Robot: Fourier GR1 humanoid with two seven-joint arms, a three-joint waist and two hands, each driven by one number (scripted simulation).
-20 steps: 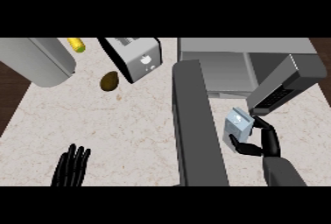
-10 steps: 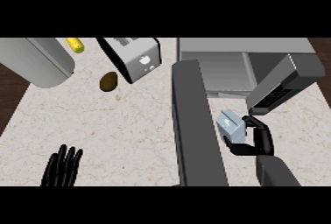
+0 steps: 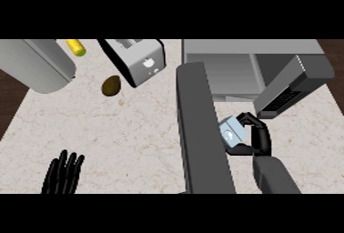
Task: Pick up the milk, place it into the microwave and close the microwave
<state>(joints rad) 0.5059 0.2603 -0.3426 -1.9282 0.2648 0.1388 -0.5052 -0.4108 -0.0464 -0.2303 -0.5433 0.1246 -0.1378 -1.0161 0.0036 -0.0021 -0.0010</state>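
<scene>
The right hand [image 3: 259, 139] is holding the milk carton [image 3: 232, 134] between curled fingers and thumb, just beside the open microwave door [image 3: 201, 132], in front of the microwave [image 3: 249, 68]. The left hand [image 3: 63, 173] is resting open at the lower left, fingers straight.

Right hand [image 3: 259, 139] curled round the milk carton [image 3: 232, 134], just beside the open microwave door [image 3: 201, 132], in front of the microwave [image 3: 252, 68]. Left hand [image 3: 63, 174] rests open at lower left. Toaster [image 3: 138, 61] up top.
</scene>
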